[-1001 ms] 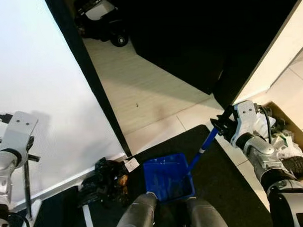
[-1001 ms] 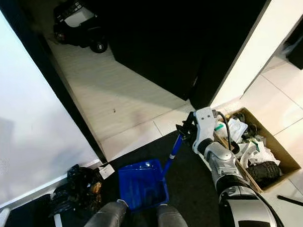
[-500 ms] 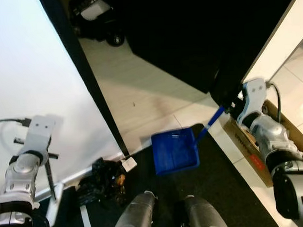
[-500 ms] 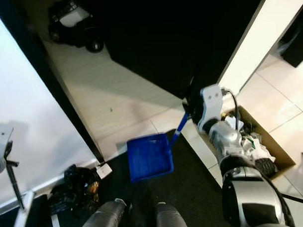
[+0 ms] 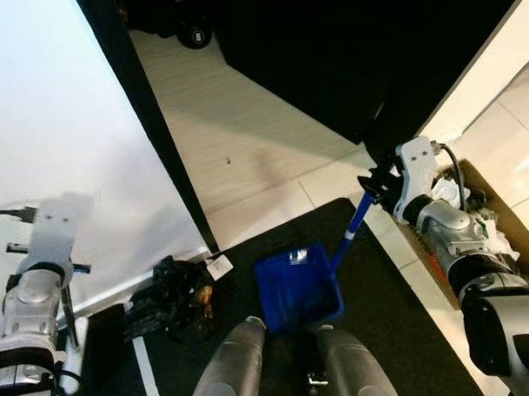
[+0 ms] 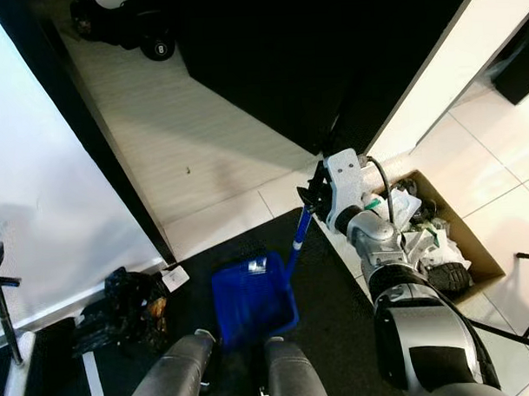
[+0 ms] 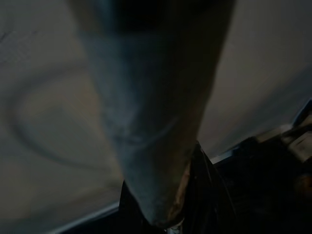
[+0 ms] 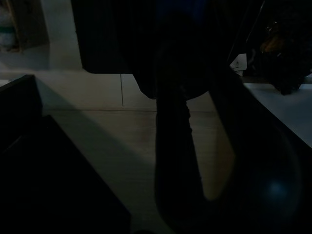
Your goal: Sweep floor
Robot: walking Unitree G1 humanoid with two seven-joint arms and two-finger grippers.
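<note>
Right hand [image 5: 374, 187] is clamped on the blue dustpan [image 5: 298, 286] handle, pan hanging below it over the dark mat. Left hand [image 5: 42, 262] probably grips the broom stick. Sweeping looks barely started; floor speck [image 5: 228, 161] remains.

Dustpan [image 5: 298, 288] was bright blue, handle [image 5: 351, 230] same blue. Mat [image 5: 400, 350] was black. Floor [image 5: 246, 155] was pale beige tile with thin grout lines. Wall panel [image 5: 53, 127] was white, edged by a black frame [image 5: 158, 141]. Box [image 6: 462, 243] was brown cardboard. Arms [image 5: 448, 235] were silver.
</note>
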